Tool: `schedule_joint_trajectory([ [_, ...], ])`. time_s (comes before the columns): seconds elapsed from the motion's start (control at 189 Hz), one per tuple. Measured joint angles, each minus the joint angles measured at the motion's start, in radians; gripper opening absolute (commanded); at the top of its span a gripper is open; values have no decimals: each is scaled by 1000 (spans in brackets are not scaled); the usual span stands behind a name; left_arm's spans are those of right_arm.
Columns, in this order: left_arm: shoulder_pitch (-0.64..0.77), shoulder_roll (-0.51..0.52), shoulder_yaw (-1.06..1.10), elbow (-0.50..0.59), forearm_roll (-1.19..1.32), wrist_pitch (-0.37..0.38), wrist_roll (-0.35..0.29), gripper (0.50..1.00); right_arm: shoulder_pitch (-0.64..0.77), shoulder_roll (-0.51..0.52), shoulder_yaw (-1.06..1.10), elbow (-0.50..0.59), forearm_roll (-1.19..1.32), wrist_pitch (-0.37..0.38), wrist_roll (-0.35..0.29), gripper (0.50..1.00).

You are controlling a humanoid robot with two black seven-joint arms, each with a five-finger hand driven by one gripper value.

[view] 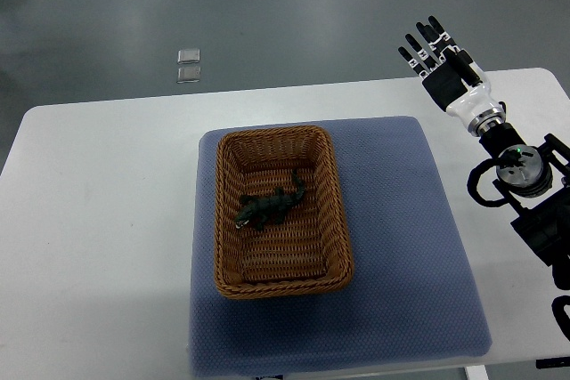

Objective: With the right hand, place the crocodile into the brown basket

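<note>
Lying in woven rectangular brown basket [283, 211] on blue textured mat [410, 220]: dark crocodile [271, 207]. Right hand [443, 64] raised over table's [98, 220] far right, fingers extended, empty.

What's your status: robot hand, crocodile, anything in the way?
Right robot hand open, empty, at far right, clear of the basket. Crocodile lying inside basket. Left robot hand out of view. Nothing in the way.

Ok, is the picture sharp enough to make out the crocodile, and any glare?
Top view: soft even light, no glare on the table; the dark crocodile is in focus in the brown basket; the right hand shows no motion blur.
</note>
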Motion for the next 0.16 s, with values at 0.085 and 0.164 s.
schedule_joint_trajectory([
  [0.085,0,0,0,0,0,1,0,1000,-12,10,0,-12,2,26,1,928],
  [0.164,0,0,0,0,0,1,0,1000,-15,13,1,-24,3,33,1,928],
])
